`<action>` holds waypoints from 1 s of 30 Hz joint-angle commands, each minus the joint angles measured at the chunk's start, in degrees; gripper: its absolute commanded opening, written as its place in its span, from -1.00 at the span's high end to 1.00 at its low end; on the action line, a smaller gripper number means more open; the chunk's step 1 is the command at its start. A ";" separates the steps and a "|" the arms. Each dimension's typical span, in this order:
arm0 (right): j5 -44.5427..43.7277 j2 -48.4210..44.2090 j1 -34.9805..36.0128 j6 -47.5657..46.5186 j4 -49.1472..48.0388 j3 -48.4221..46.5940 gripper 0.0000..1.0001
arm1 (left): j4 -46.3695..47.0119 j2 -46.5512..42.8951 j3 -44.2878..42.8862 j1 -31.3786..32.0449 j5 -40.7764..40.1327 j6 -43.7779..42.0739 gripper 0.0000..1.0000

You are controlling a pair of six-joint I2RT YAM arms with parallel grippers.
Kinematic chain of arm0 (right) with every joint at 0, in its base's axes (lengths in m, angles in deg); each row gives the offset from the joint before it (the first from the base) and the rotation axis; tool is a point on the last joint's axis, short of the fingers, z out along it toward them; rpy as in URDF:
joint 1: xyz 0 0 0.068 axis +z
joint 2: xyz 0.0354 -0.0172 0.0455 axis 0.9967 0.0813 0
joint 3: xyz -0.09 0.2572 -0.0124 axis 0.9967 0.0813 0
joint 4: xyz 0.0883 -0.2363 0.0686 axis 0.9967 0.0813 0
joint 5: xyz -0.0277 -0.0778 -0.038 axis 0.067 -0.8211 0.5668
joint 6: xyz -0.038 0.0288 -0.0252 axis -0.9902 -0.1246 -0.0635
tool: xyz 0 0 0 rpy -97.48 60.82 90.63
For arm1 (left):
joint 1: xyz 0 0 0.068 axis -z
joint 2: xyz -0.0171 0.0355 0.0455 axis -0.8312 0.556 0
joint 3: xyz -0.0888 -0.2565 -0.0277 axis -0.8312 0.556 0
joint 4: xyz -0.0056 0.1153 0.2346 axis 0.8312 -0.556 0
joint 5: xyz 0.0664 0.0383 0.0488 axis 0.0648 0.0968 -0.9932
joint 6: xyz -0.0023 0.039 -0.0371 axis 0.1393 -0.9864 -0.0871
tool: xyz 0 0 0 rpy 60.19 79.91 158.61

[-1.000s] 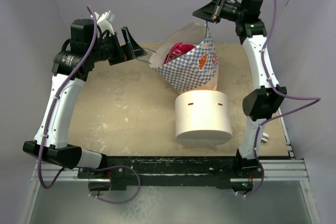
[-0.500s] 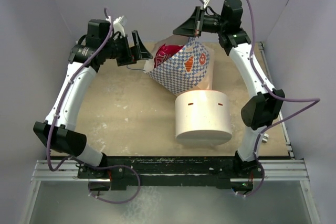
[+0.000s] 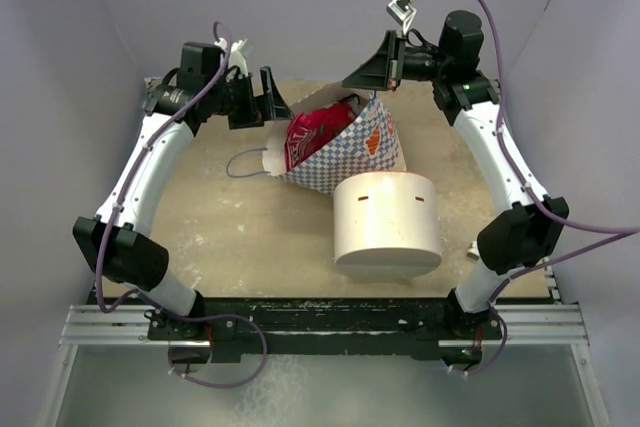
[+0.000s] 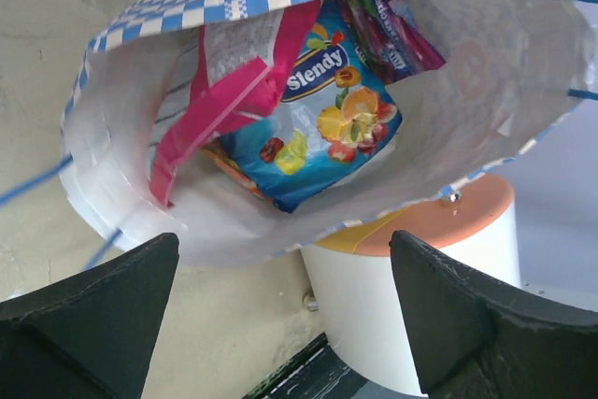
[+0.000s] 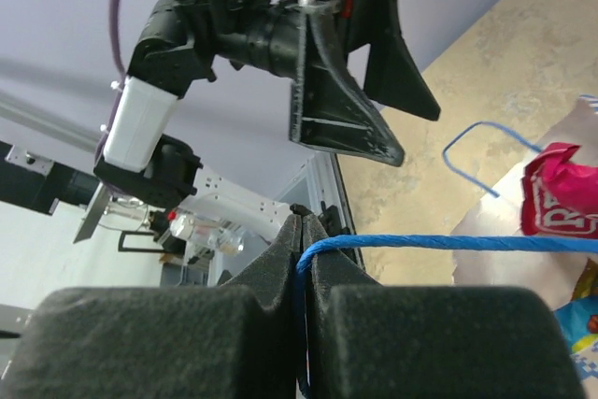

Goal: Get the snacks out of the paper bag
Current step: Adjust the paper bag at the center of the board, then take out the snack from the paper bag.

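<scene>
The blue-and-white checkered paper bag (image 3: 345, 159) hangs tipped, its mouth facing left toward my left gripper (image 3: 283, 99). My right gripper (image 3: 362, 82) is shut on the bag's blue cord handle (image 5: 420, 242) and holds the bag up by it. A red snack packet (image 3: 310, 133) pokes out of the mouth. The left wrist view looks into the white inside of the bag (image 4: 486, 91): a blue fruit packet (image 4: 327, 133), a pink-and-white packet (image 4: 229, 81) and a purple packet (image 4: 388, 30) lie there. My left gripper (image 4: 285, 324) is open and empty just in front of the mouth.
A large white cylinder (image 3: 386, 222) with an orange top (image 4: 448, 226) stands right below and in front of the bag. The bag's other cord handle (image 3: 243, 162) sticks out in the air above the tan table (image 3: 230, 232). Grey walls close in the sides and back.
My right gripper swung toward the front of the table with the handle, tipping the bag so that its mouth faces left. The red packet slid toward the mouth. My left gripper moved down and right to it.
</scene>
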 commanded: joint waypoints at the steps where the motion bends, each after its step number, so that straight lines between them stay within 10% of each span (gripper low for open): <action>1: 3.55 -5.73 0.83 0.53 -6.98 1.85 1.00 | 3.17 -2.11 4.27 1.96 0.56 -2.74 -0.92; 16: 3.94 -7.23 0.74 -4.10 -1.88 1.40 1.00 | 4.77 -3.00 11.55 13.67 -24.56 -19.42 -0.75; 30: 3.35 -7.53 0.30 -5.67 -0.98 1.51 1.00 | 11.76 5.00 11.93 13.89 -19.67 -21.49 -0.38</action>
